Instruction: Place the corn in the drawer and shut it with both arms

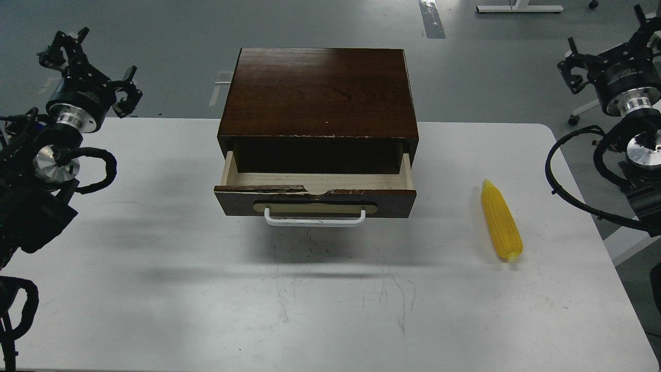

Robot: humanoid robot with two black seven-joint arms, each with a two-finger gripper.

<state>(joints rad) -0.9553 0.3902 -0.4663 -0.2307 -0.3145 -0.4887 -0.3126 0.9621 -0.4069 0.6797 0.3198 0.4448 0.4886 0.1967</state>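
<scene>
The yellow corn [500, 220] lies on the white table to the right of the drawer, pointed end away from me. The dark brown drawer [315, 199] is pulled partly out of its cabinet [318, 93]; its pale wood inside shows nothing in it, and its white bar handle [314, 219] faces me. My left gripper [88, 64] is raised at the far left, well away from the drawer, its fingers spread with nothing between them. Over at the far right, high above the table edge and apart from the corn, my right gripper [612, 44] also stands open and holds nothing.
The white table [310, 310] has scuff marks in front of the drawer. Black cables loop off both arms at the table's sides. Grey floor lies beyond the table, with a chair base at the far right.
</scene>
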